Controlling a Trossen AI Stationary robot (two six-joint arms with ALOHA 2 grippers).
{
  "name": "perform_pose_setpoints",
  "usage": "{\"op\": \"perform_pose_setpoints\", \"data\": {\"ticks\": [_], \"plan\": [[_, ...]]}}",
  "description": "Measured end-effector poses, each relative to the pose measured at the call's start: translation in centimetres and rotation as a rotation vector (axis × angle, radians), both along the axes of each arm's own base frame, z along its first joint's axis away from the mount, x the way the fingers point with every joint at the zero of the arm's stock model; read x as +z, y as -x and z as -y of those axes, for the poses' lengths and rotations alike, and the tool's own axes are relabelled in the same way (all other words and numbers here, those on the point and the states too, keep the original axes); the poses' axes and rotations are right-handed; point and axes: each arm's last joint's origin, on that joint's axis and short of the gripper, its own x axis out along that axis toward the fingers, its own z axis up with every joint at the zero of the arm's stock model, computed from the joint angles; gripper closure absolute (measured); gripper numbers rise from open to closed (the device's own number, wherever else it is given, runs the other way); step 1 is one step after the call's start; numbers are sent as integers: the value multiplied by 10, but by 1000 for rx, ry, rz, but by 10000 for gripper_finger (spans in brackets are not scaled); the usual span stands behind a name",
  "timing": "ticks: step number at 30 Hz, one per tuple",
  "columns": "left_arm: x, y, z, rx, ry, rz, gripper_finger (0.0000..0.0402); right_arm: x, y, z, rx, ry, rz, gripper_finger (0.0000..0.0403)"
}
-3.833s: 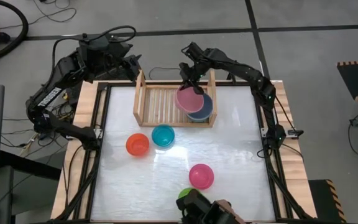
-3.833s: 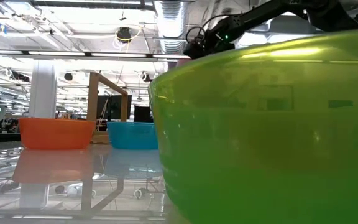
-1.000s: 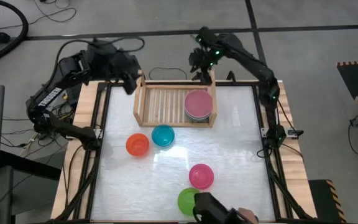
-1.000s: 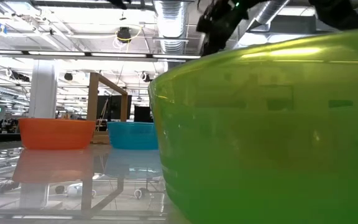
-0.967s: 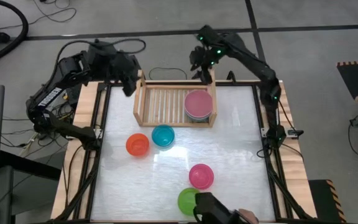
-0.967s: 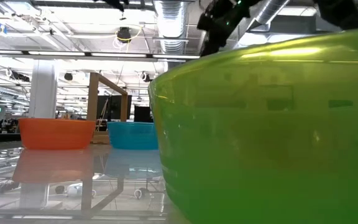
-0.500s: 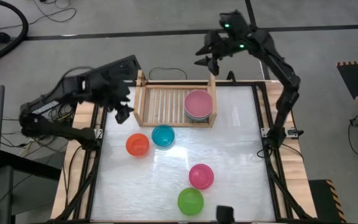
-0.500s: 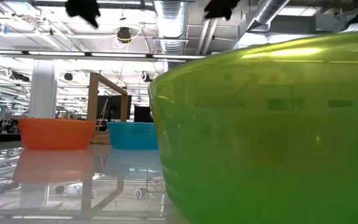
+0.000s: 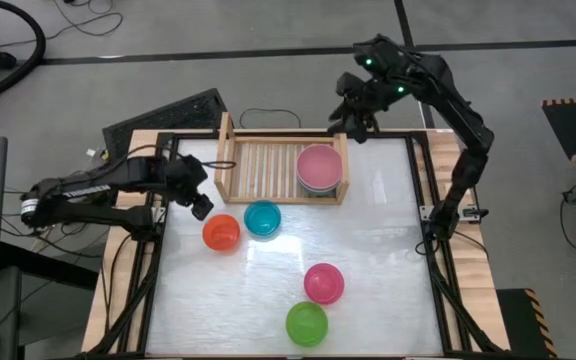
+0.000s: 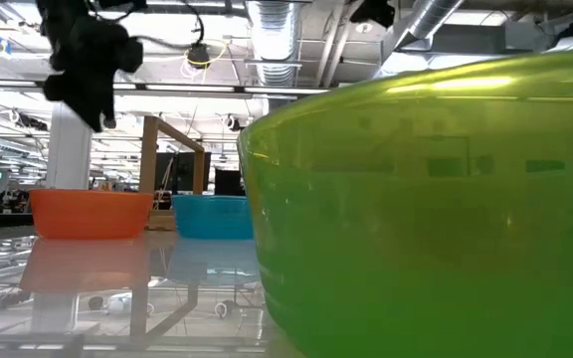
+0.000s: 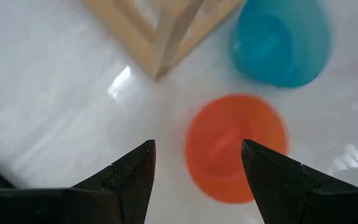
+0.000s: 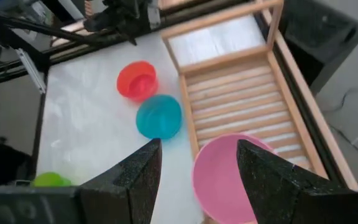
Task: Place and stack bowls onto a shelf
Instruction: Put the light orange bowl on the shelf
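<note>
Hovering our left gripper (image 9: 198, 205), fingers apart, just beside the red-orange bowl (image 9: 221, 232), we ready a grasp; our right gripper (image 9: 356, 122), fingers apart too, waits behind the shelf (image 9: 230, 160).

Shelf (image 9: 268, 160): landmark, at the table's far edge.
Stacked bowls (image 9: 319, 168): inside the shelf, at its right end.
Two bowls (image 9: 240, 225): side by side, just before the shelf's left half.
Two more bowls (image 9: 315, 302): well before the shelf, near the table's front edge.
Left gripper (image 9: 199, 203): beside the shelf's left end, above the table.
Right gripper (image 9: 350, 117): behind the shelf's right end.
</note>
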Motion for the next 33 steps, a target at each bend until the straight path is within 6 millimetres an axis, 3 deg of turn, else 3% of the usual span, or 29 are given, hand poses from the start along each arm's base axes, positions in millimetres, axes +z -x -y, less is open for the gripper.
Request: {"op": "perform_pose_setpoints", "data": {"ticks": [6, 10, 16, 25, 29, 33], "plan": [[-39, 1, 0, 102, 62, -104, 180, -12, -19, -7, 37, -14, -46, 170], [-63, -1, 2, 114, 144, -63, 180, -16, -25, -8, 40, -18, -68, 170], [-74, -3, 5, 103, 146, -32, 180, -16, -23, -6, 27, -12, -73, 170], [-95, -4, 24, 55, 163, -30, 181, -17, -17, 3, 1, -15, -85, 170], [-95, -6, 29, 49, 134, -11, 218, -17, -17, 3, 14, -2, -85, 170], [-97, -6, 33, 31, 110, -39, 302, -17, -17, 3, 14, -2, -85, 170]]}}
